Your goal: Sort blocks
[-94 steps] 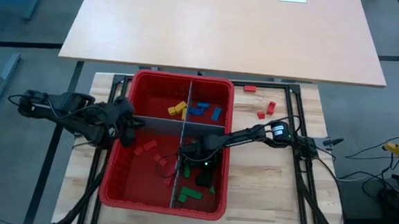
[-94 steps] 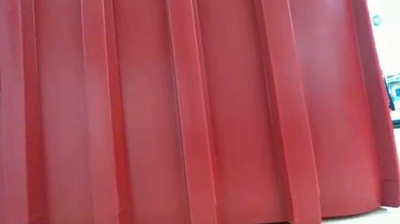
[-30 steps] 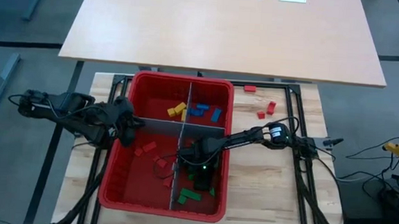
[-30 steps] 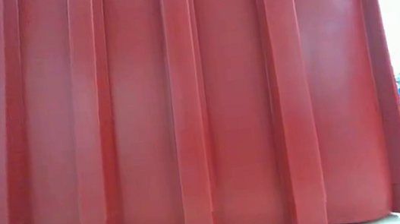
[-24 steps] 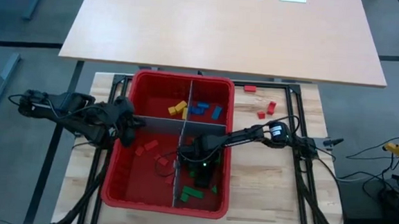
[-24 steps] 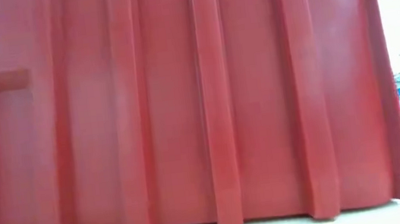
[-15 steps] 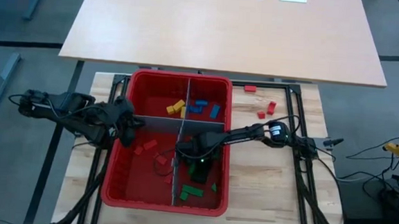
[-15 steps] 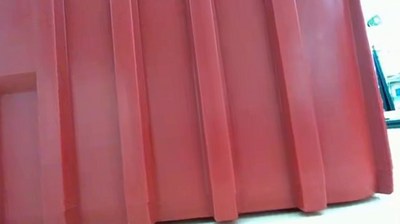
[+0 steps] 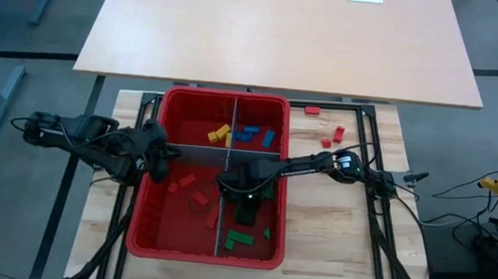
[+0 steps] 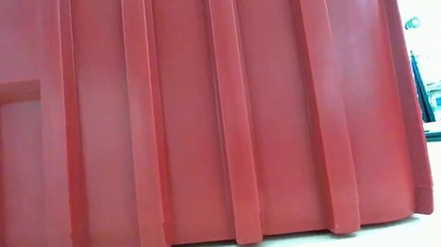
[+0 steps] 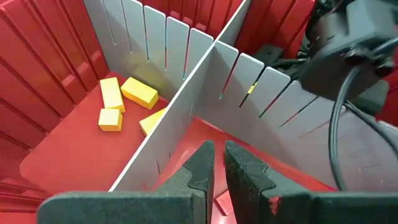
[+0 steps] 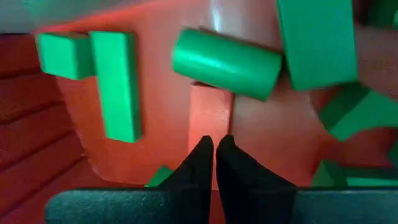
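Note:
The red bin (image 9: 144,228) fills the low view (image 10: 202,109). Grey dividers (image 11: 186,93) split it into compartments. The far ones hold yellow blocks (image 11: 124,96) and blue blocks (image 9: 253,135). Red blocks (image 9: 195,197) lie near left and green blocks (image 9: 239,239) near right. My right gripper (image 9: 245,210) is shut, low in the green compartment, its tips (image 12: 215,152) just above the floor among green pieces (image 12: 115,84). My left gripper (image 9: 163,149) is slightly open at the bin's left wall, beside the cross divider's end (image 11: 219,165). My right gripper points down at a red block (image 12: 211,115) with nothing between its fingers; I cannot tell whether the tips touch the floor. My left gripper hangs over the bin's left rim; its own body hides whether it touches the wall or the divider.
Three loose red blocks (image 9: 331,136) lie on the wooden table right of the bin. Black frame rails (image 9: 375,208) and cables run along both sides. A large pale tabletop (image 9: 281,38) stands beyond the far edge.
My right gripper has moved a little toward the far edge inside the green compartment, staying shut. The red bin has shifted slightly on the table, as its ribs jump sideways in the low view. The left arm has kept still.

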Motion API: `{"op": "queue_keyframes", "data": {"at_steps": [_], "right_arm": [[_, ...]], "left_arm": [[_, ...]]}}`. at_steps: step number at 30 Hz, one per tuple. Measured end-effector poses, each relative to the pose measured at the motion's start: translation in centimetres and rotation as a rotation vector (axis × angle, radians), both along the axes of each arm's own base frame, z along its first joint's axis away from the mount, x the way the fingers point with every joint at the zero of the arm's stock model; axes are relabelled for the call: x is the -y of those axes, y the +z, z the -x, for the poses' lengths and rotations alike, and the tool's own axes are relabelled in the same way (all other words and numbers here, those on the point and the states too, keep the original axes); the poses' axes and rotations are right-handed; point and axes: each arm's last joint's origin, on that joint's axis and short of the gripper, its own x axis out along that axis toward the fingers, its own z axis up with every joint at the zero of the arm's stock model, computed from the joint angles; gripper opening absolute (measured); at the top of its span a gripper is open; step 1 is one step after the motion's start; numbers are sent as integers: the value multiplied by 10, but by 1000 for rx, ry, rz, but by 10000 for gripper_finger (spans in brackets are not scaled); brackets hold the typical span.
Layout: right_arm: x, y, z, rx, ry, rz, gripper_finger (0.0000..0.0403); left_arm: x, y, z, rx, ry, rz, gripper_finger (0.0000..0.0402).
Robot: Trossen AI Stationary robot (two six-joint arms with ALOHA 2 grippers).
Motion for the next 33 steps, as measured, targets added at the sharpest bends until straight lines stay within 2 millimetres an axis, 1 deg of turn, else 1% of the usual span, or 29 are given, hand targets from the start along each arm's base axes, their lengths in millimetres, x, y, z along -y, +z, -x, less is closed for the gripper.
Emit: {"op": "queue_keyframes", "data": {"at_steps": [5,10,12,15,18,22,25,29,33], "right_arm": [[-3,9,-3,47,47,-43,0],[-7,5,0,27,59,-52,0],[-8,3,1,18,64,-70,8],[-11,-2,3,-7,74,-102,42],[-15,-8,5,-21,83,-102,95],[-18,-10,5,-10,82,-104,168],[-19,-11,1,23,66,-109,210],[-19,-19,-1,42,44,-114,247],[-17,-29,4,9,20,-69,265]], "left_arm": [[0,0,0,-1,0,0,24],[0,0,0,-1,0,-1,24],[0,0,0,0,0,-1,24],[0,0,0,-2,-4,-5,24],[0,0,0,-3,-6,-7,24],[0,0,0,-3,-7,-9,24],[0,0,0,-4,-7,-8,24],[0,0,0,-4,-7,-8,24],[0,0,0,-4,-5,-6,24]]}}
